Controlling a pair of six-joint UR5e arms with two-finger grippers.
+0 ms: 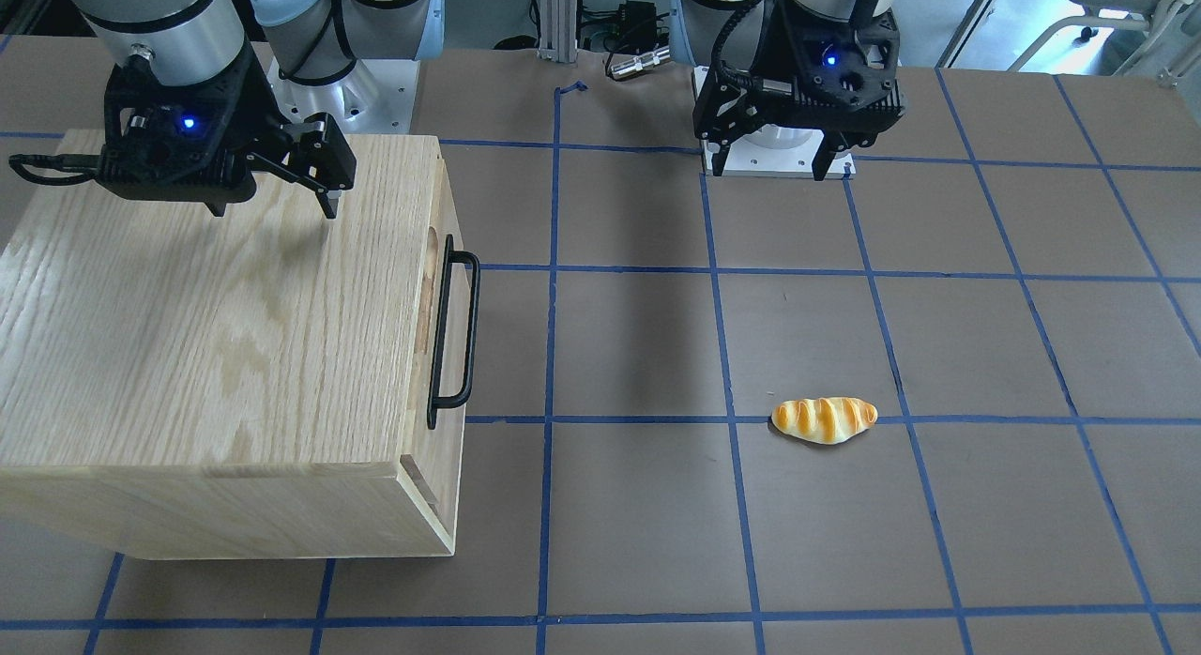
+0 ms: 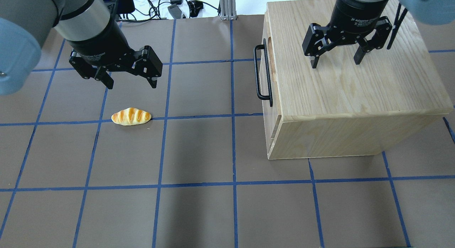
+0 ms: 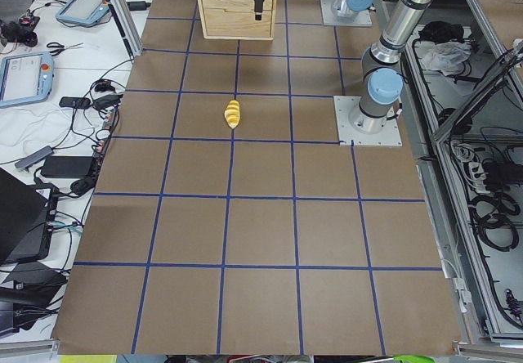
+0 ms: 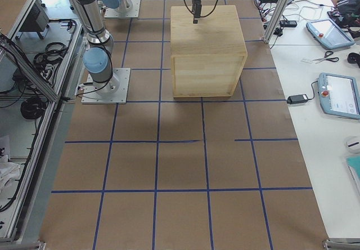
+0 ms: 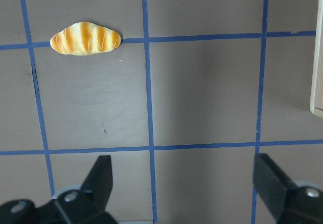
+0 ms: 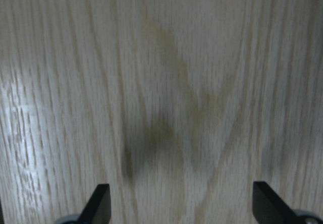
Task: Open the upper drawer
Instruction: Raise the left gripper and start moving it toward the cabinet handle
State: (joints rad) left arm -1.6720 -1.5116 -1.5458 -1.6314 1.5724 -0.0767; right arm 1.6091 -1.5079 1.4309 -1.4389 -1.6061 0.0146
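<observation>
Looking at the upper drawer (image 2: 268, 81), we find it pushed shut at the top of the oak cabinet (image 2: 355, 91), on the face that looks toward the desk's middle. Nothing touches its black bar handle (image 2: 258, 72). Over the cabinet's top we see the right end effector (image 2: 335, 62) hovering with its fingers spread, holding nothing. Well apart from the cabinet, the left end effector (image 2: 132, 85) hangs above the desk (image 2: 199, 152), likewise spread and empty, near a bread roll (image 2: 130, 116) that lies on a blue tape line.
</observation>
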